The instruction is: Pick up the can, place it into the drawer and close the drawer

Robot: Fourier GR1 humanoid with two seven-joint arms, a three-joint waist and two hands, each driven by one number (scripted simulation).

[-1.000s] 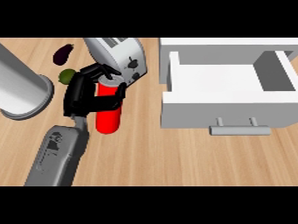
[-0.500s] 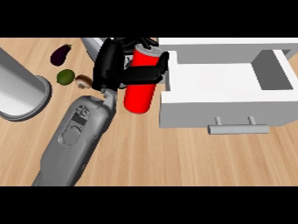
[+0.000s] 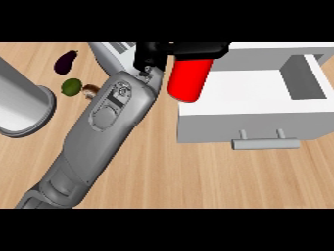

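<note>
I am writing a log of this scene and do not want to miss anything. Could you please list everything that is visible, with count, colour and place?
can: one, red, held over the drawer's left edge
drawer: one, white, pulled open at the right, grey handle in front
eggplant: one, dark purple, upper left of the counter
lime: one, green, below the eggplant
small brown item: one, beside the lime, partly hidden
cylinder: one, grey, left edge
counter: one, light wood
hand: one, black, curled round the can's top, on a grey forearm

can (image 3: 189, 81) top hidden by hand (image 3: 171, 50); drawer (image 3: 267, 118) cut off right
</note>
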